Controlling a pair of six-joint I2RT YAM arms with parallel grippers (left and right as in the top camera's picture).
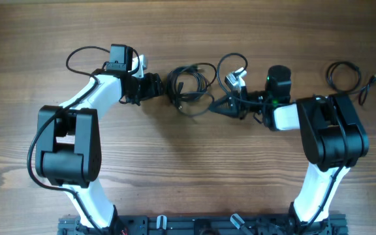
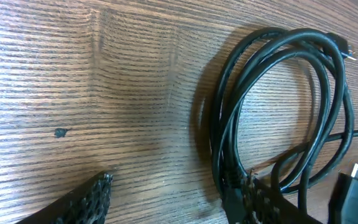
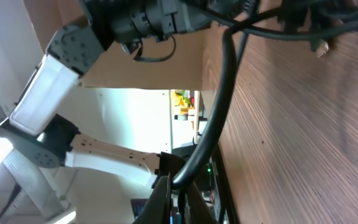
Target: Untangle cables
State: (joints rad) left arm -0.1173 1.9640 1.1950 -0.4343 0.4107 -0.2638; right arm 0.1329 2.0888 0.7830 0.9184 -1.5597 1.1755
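- The cables lie bunched as a coil of several turns on the table, at its far middle between the two arms. In the left wrist view the turns run side by side, with a small plug poking out at the upper right.
- One strand runs from the bunch towards the right arm. The right fingers are pressed together on it, pinching it where it comes down to them, and it looks lifted off the wood.
- The left fingers are spread and low over the table. One tip is over bare wood and the other sits at the near edge of the coil, seemingly touching its turns. They grip nothing.
- The loop and white part just behind the right fingers are the arm's own cable and camera mount. Another loop lies well apart at the far right, on its own.
- The step in hand looks like drawing one cable out of the bunch.
- To do it well, the left fingers should close on the remaining turns to anchor them. The right should then pull slowly, low and away to its own side, while watching whether the whole coil drags.
- If the strand snags, ease off and regrip nearer the crossing rather than pulling harder.
- Steer the pull clear of the arm's own cable, or the freed cable may foul it.
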